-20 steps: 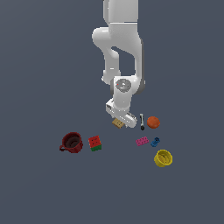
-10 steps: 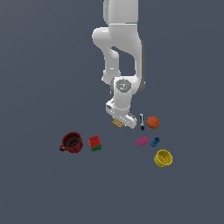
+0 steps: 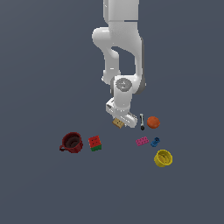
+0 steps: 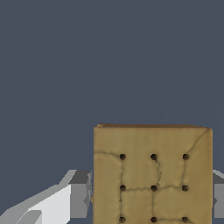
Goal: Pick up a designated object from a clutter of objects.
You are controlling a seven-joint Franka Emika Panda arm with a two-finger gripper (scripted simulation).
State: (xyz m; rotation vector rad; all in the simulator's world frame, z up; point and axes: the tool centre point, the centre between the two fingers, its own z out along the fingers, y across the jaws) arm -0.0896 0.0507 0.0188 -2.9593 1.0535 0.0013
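The designated object (image 4: 153, 175), a flat tan square with a grid of dark dots, fills the space between my gripper's (image 4: 152, 194) grey fingers (image 4: 81, 192), which press against both of its sides. In the exterior view, this tan square (image 3: 117, 123) sits low under the gripper (image 3: 120, 119), in the middle of the clutter of objects. I cannot tell whether it touches the floor.
A dark red mug (image 3: 71, 142) and a red-green cube (image 3: 95, 142) lie toward the exterior view's left. A black-and-white marker (image 3: 142, 121), an orange ball (image 3: 153, 122), a pink brick (image 3: 141, 141), a blue piece (image 3: 155, 141) and a yellow cup (image 3: 163, 158) lie toward its right.
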